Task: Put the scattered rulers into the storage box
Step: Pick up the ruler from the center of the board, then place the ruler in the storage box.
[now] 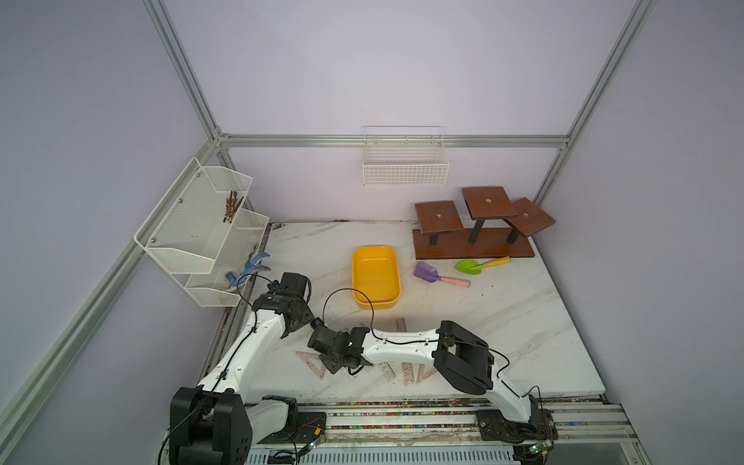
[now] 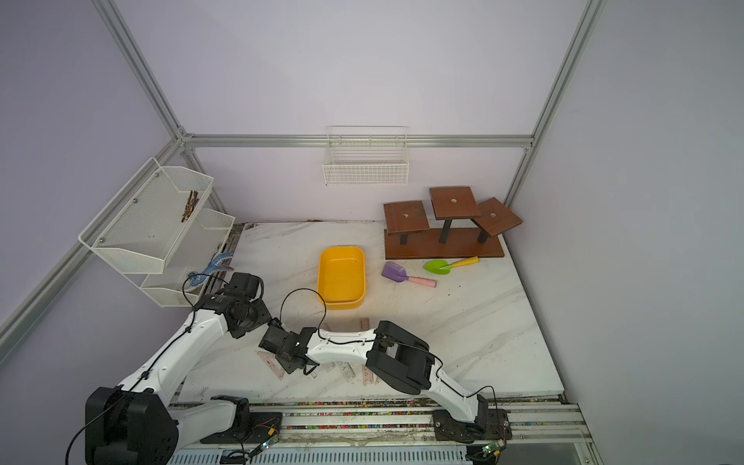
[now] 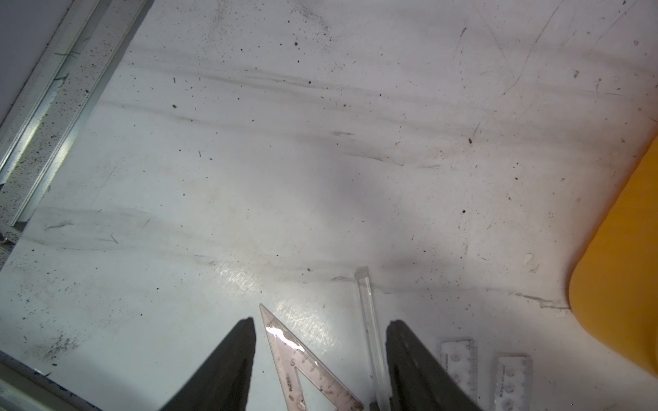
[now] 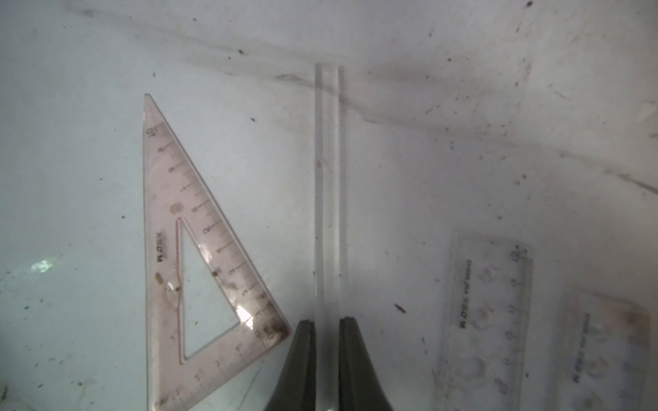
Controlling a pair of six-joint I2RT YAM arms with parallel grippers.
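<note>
The right gripper (image 4: 327,322) is clamped on the thin edge of a clear ruler (image 4: 329,185), seen edge-on beside a pinkish set square (image 4: 199,249) that lies flat on the table (image 4: 71,142). The left gripper (image 3: 322,322) hangs with its jaws apart, holding nothing. In both top views the other rulers (image 1: 406,372) lie at lower centre, partly under the right arm (image 1: 402,346). The yellow box (image 1: 356,277) sits at frame centre, close to them.
</note>
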